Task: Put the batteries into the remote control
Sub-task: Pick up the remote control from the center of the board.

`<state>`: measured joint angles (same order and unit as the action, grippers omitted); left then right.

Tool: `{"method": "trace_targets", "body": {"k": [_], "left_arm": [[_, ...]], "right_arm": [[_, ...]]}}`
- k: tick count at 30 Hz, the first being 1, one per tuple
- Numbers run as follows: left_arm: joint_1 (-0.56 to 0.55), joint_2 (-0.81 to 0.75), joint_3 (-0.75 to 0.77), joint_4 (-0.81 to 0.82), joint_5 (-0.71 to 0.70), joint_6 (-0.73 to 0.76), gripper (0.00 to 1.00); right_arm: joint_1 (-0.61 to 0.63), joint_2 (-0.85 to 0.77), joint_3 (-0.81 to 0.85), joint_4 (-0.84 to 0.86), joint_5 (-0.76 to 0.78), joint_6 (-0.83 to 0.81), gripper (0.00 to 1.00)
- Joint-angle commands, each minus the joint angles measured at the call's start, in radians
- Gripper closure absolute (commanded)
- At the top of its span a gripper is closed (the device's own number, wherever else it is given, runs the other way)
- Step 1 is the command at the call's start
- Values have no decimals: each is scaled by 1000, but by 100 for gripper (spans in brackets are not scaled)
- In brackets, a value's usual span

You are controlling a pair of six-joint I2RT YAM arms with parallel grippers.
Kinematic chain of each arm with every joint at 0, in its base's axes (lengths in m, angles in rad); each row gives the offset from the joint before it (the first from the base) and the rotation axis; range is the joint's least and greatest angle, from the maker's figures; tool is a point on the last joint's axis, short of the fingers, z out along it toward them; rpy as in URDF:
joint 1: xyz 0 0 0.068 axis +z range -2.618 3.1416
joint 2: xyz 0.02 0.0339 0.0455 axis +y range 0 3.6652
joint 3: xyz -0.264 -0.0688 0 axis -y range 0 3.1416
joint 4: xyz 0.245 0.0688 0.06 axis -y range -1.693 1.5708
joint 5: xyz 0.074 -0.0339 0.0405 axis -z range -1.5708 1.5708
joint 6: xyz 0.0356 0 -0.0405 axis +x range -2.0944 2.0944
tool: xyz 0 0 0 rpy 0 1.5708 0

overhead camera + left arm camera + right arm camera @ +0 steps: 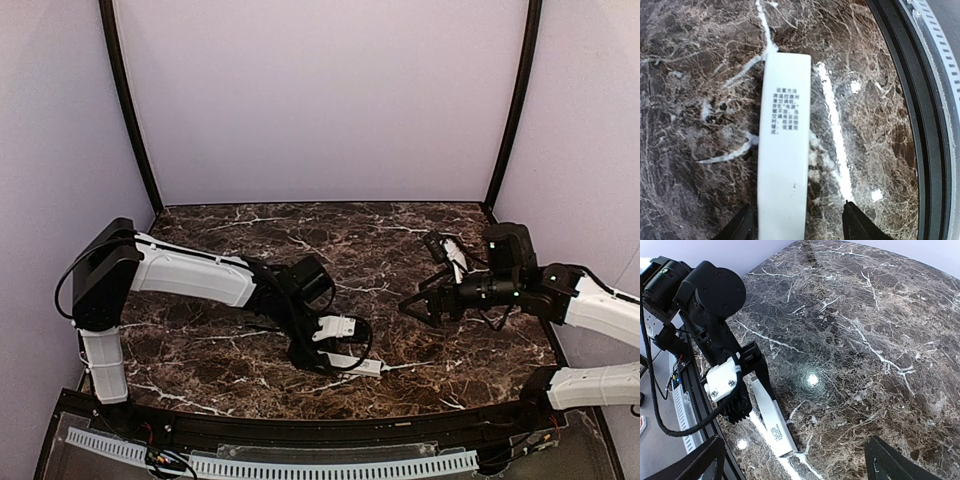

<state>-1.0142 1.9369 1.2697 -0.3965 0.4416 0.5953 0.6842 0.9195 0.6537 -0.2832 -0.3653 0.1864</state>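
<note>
The white remote control with small grey print lies flat on the marble near the front edge. My left gripper reaches down over its near end, jaws open on either side. The left fingertip sits against the remote control's edge and the right one stands well clear of it. My right gripper hovers open and empty above the table's right side, pointing towards the left one. The batteries cannot be made out in any view.
The black front rail runs close beside the remote control, with a perforated white strip beyond it. Purple walls and two black posts close in the dark marble table. The right wrist view shows the left gripper at the remote control.
</note>
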Motion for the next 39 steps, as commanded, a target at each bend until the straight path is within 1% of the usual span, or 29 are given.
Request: {"method": "trace_targets", "body": {"k": [1,5,9,12,16,23,28,31,35,39], "left_arm": [[-19,23,28,-71,-51,51,42],[-29,51,45,-81,-76,52,43],[-38,64,55,-95,-92,57,51],[-38,64,56,-96,-109,51,61],[-39,57,54,-96,-135,47,68],[-38,39,56,-87,-140,14,72],[-25,-41,34,-38,-89,-22,73],[-1,-118,6,4,-16,-58,73],[45,-221,-46,105,76,-110,73],[69,-302,-74,182,154,-153,73]], "right_arm": [[-8,3,-14,45,-25,11,4],[-10,8,-17,49,-38,10,6],[-9,16,-21,54,-51,12,8],[-9,22,-25,62,-56,16,9],[-11,28,-29,69,-64,16,11],[-17,33,-42,93,-66,13,11],[-20,21,-44,122,-75,-8,11],[-21,-3,-41,158,-98,-18,10],[-21,-35,-41,230,-170,-28,8],[-20,-27,-25,273,-258,-44,10]]}}
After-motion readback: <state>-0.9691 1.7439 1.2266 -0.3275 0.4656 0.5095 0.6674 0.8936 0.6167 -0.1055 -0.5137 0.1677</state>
